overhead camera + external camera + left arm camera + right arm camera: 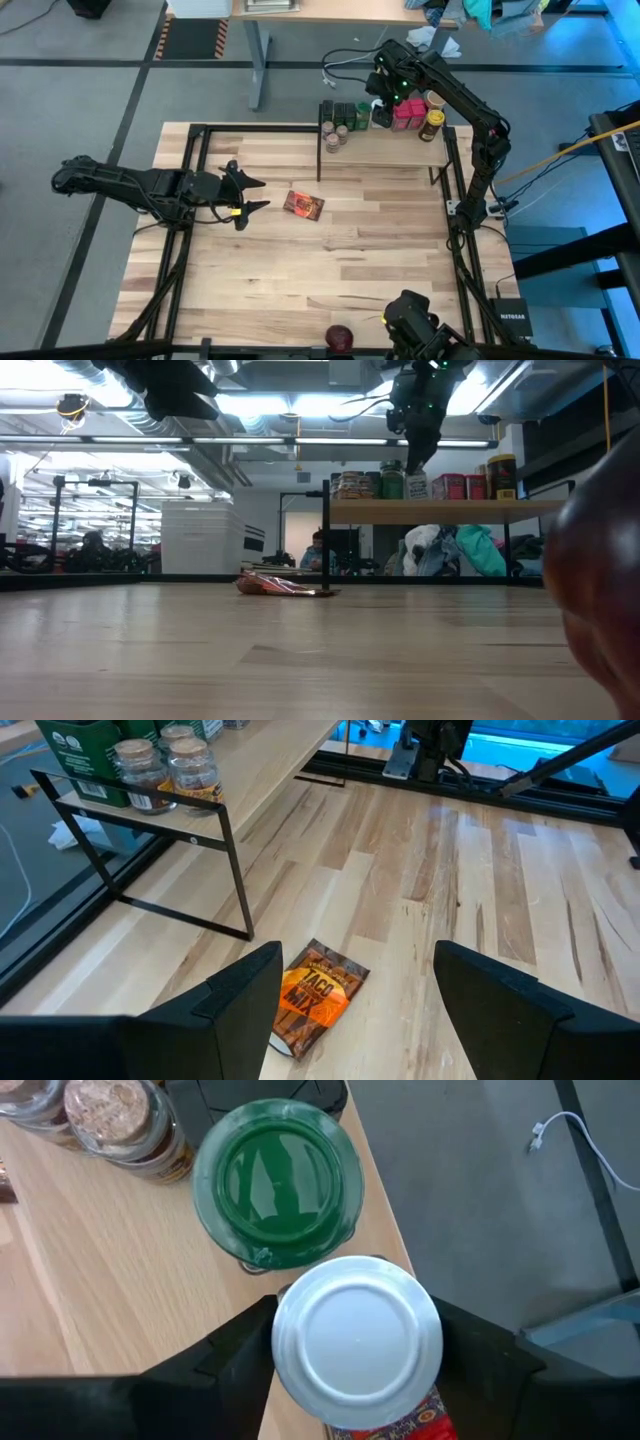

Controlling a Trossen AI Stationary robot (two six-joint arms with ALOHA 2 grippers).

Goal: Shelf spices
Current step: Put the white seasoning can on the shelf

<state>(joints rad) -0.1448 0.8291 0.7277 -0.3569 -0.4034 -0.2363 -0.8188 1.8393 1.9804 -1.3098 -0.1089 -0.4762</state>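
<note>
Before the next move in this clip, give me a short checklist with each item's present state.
1. Right pincer is over the shelf, astride the white-capped bottle: ok.
2. Right pincer's grip on that bottle, holding or letting go: cannot tell.
3. Bottle stands beside the green-lidded jar, caps close together: ok.
4. Left pincer is open above the tabletop: ok.
5. Taco mix packet lies flat on the tabletop, not yet shelved: not ok.
6. Packet sits ahead of the left pincer's open fingers, with nothing between them: ok.
</note>
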